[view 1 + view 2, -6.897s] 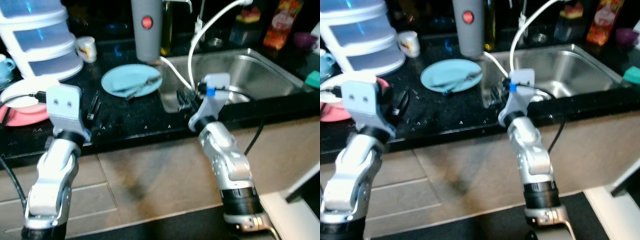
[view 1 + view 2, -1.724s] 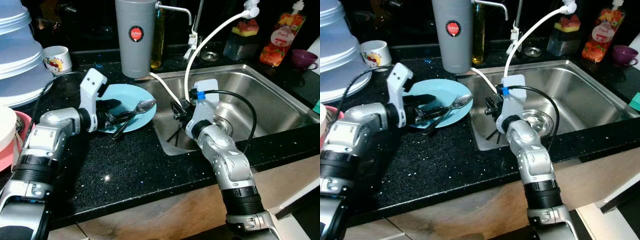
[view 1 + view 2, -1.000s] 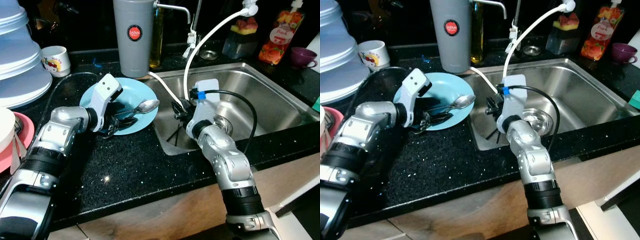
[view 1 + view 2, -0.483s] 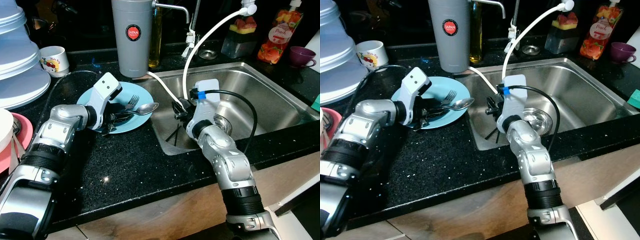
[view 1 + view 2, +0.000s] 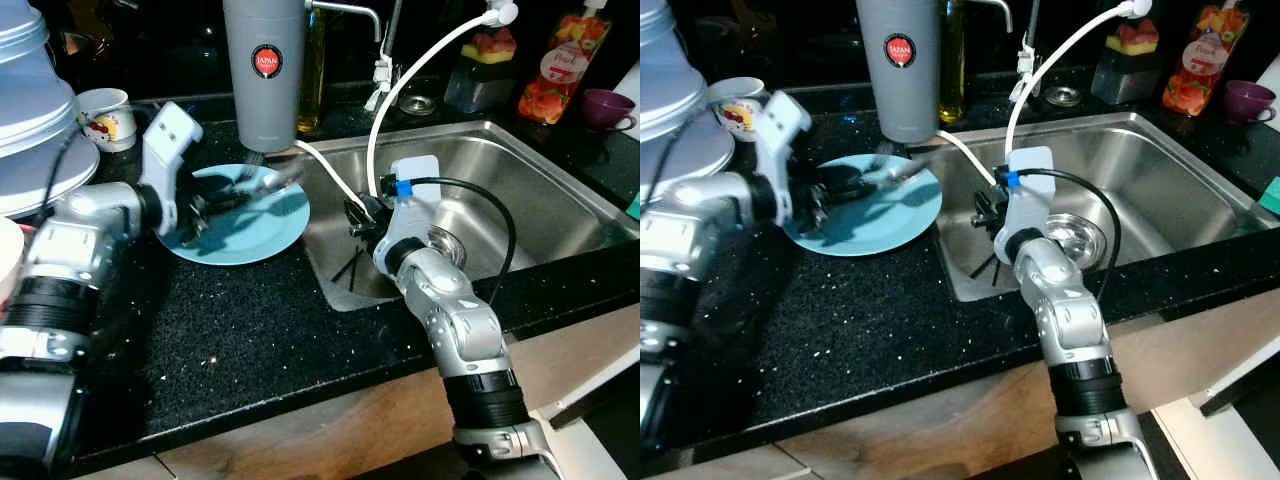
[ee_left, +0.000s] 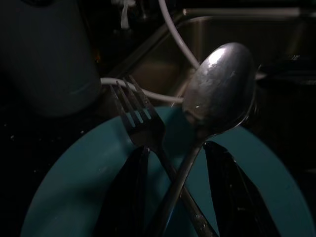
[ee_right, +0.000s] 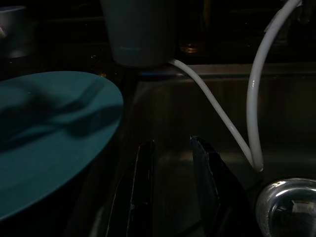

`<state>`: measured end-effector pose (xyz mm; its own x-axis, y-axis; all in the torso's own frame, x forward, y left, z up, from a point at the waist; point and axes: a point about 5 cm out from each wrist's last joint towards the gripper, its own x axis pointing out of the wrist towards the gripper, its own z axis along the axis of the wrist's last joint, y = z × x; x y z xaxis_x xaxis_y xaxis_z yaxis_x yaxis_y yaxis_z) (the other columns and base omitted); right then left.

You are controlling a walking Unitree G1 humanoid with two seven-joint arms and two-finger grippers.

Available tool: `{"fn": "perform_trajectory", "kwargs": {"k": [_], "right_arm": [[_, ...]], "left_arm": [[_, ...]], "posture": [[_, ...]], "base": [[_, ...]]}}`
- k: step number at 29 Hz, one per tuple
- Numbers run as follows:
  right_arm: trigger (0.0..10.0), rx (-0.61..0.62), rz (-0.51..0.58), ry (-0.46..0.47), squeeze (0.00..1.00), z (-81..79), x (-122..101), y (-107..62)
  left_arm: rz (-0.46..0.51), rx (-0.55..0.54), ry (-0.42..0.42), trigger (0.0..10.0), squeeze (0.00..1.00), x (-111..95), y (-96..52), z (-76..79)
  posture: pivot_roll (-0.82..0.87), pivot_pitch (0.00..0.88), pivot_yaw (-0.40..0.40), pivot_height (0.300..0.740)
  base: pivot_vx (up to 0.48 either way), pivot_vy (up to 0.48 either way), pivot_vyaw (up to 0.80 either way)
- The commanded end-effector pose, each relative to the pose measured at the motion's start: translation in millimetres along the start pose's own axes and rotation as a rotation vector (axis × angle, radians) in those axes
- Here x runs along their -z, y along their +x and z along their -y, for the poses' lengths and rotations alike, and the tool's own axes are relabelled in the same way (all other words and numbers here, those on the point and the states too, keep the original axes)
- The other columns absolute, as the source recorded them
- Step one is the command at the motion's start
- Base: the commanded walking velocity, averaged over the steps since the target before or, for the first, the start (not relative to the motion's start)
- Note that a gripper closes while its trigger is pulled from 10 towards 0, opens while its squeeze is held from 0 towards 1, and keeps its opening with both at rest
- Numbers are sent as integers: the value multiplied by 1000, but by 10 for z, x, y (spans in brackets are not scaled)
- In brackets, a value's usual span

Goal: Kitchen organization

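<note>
The left gripper (image 6: 173, 197) was clamped on the crossed handles of a metal fork (image 6: 140, 116) and a metal spoon (image 6: 219, 91), holding them just above a round light-blue plate (image 5: 240, 225) on the black speckled counter (image 5: 250, 330). Behind the plate stood a tall grey canister (image 5: 264, 70) whose red round label read "JAPAN". The right gripper (image 7: 173, 185) hung over the stainless steel sink (image 5: 520, 170) near a white hose (image 5: 420, 70), its fingers slightly parted and empty.
</note>
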<state>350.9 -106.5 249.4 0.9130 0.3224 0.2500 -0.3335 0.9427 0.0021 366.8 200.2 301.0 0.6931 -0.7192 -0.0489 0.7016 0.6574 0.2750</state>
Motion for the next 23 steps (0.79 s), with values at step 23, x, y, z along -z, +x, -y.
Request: {"fn": "perform_trajectory", "kwargs": {"k": [23], "right_arm": [[10000,-7,11,4,0,-10,-23,15]], "left_arm": [[-65,15,11,0,0,200,12,156]], "posture": [[-10,85,1,740]], "base": [[0,0,0]]}}
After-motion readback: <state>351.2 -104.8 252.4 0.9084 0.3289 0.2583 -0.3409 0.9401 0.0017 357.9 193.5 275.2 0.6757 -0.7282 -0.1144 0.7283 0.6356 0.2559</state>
